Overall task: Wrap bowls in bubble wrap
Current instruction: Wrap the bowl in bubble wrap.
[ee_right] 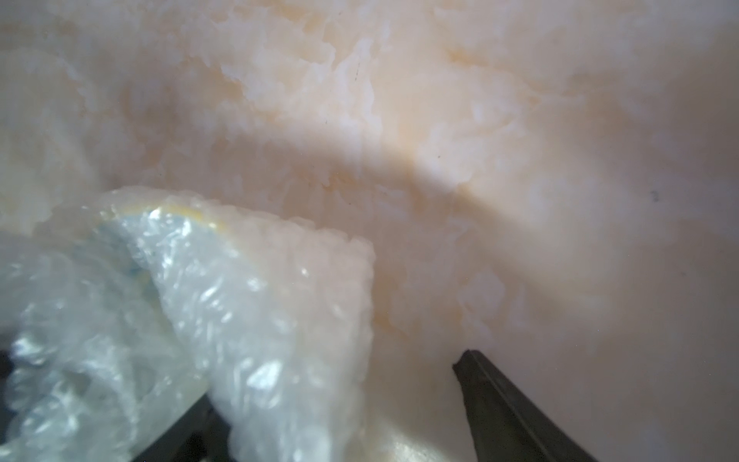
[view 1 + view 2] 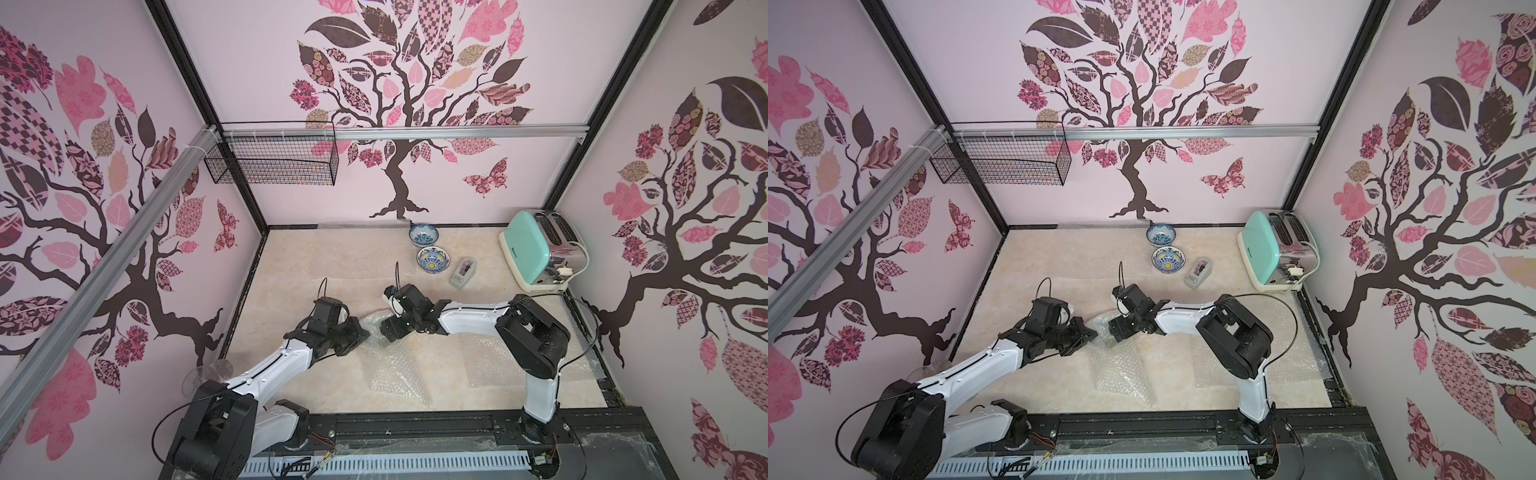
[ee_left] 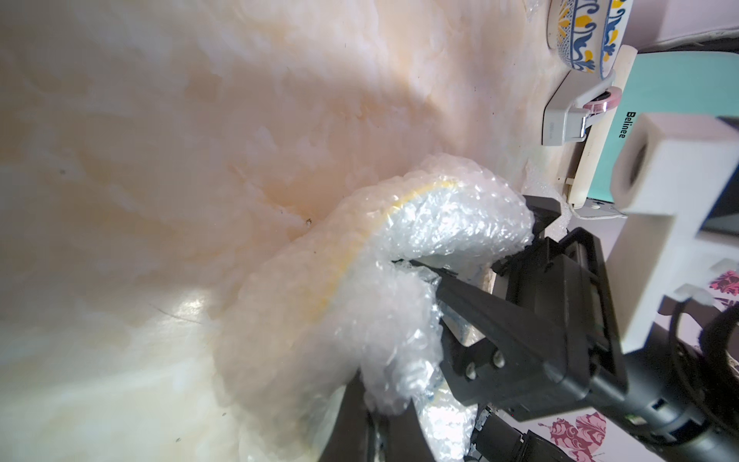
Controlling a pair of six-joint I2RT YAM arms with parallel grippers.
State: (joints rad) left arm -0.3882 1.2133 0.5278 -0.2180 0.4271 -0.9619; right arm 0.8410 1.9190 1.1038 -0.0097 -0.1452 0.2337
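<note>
A bowl bundled in bubble wrap [image 2: 374, 322] [image 2: 1102, 322] lies mid-table between my two grippers. Its yellow rim shows through the wrap [image 3: 360, 260] [image 1: 180, 212]. My left gripper [image 3: 376, 404] [image 2: 365, 332] is shut on a bunched fold of that wrap. From the other side my right gripper [image 1: 332, 380] [image 2: 384, 330] stands open; wrap drapes over one finger and the other finger [image 1: 500, 400] is bare over the table. Two bare bowls stand at the back: a blue-and-white one [image 2: 424, 235] [image 2: 1160, 235] and a blue one with yellow accents [image 2: 433, 259] [image 2: 1168, 259] [image 3: 588, 32].
Flat sheets of bubble wrap [image 2: 399, 374] [image 2: 486, 357] lie on the front half of the table, another against the back wall [image 2: 361, 225]. A tape dispenser [image 2: 463, 272] sits beside the bowls. A mint toaster [image 2: 540, 255] fills the back right corner. A wire basket [image 2: 274, 158] hangs on the wall.
</note>
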